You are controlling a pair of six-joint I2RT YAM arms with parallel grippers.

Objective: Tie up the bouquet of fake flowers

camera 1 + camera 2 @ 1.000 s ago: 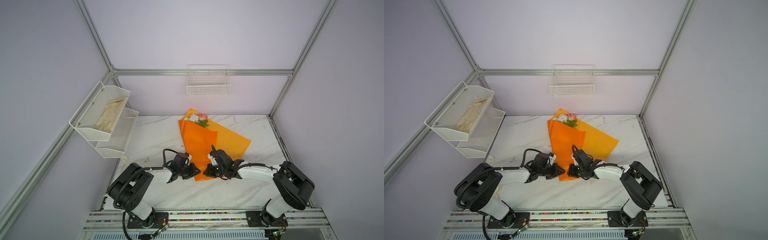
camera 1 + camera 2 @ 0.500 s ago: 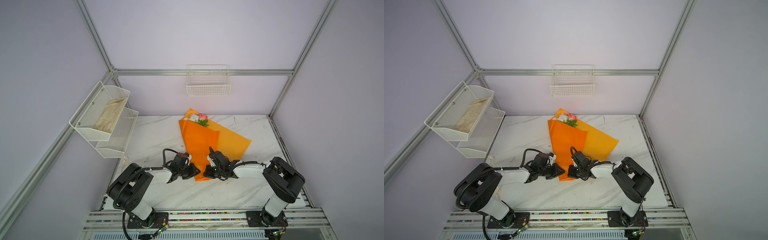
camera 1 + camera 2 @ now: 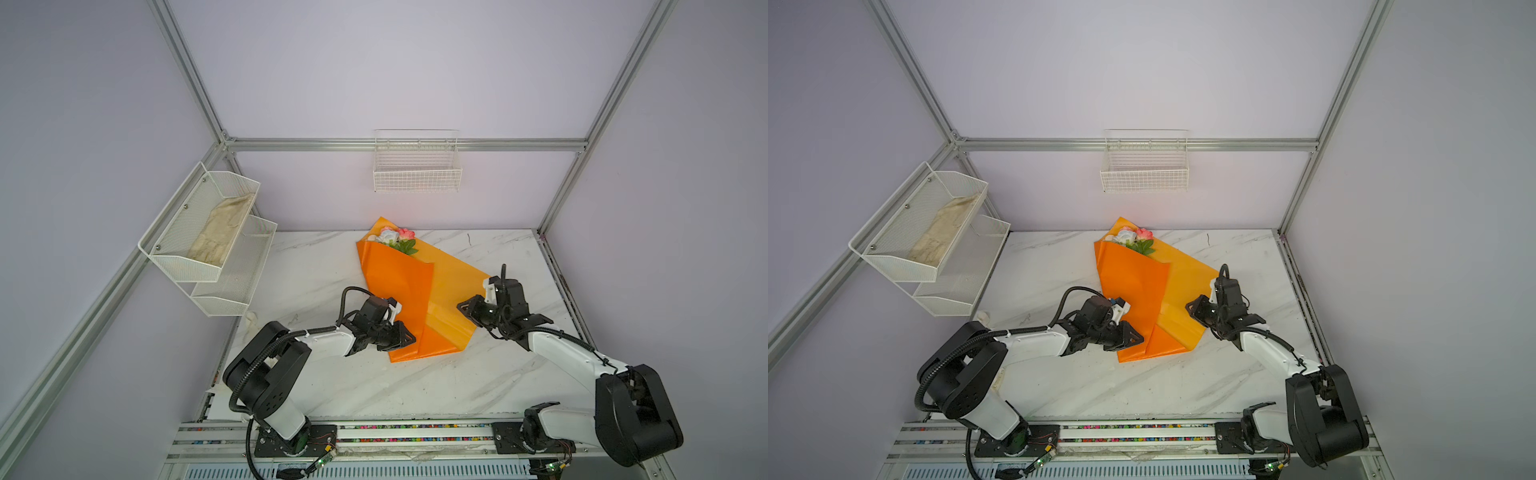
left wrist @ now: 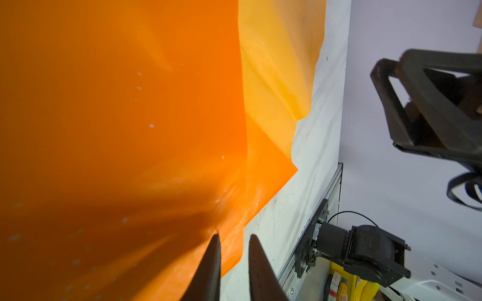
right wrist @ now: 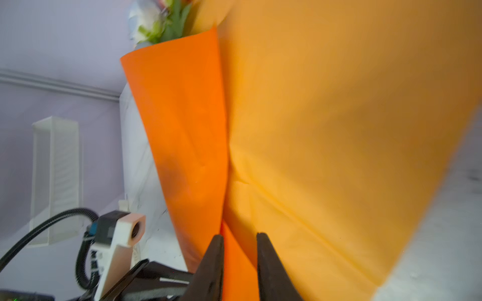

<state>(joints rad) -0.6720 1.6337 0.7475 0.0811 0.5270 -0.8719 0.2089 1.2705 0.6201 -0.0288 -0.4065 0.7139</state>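
The bouquet of fake flowers (image 3: 399, 291) lies on the white marble tabletop (image 3: 332, 386).

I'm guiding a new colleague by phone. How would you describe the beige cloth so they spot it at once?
Start at the left wall, where a two-tier white mesh shelf hangs above the marble table. The crumpled beige cloth lies in its upper tier. It is the only soft, beige thing; the lower tier and the white wire basket on the back wall show nothing inside.
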